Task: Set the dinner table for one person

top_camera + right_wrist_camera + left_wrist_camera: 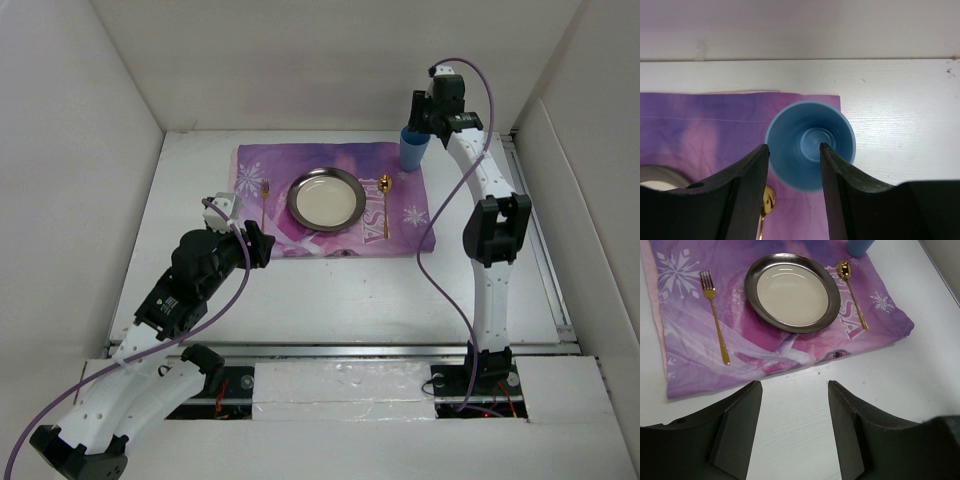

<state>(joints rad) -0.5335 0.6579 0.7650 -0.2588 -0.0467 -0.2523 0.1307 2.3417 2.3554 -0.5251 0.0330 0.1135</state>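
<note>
Logging the layout: plate (325, 197) centred on the purple mat (410, 225), fork (265, 200) on its left, spoon (385, 203) on its right, blue cup (413, 150) at the mat's far right corner. This is the usual one-person arrangement, so we judge the setting nearly complete. The mat lies on the white worktop (340, 290), which runs from the arm bases to the back wall.

Right arm reaches far forward, almost straight, wrist turned down. The right tool (793, 147) hangs over the cup's mouth, fingers parted to a moderate gap and gripping nothing. We cannot tell whether a finger touches the rim.

Left arm is folded low, elbow bent, aimed at the mat's near edge. The left tool (795, 390) is half open over white worktop, carrying nothing.
</note>
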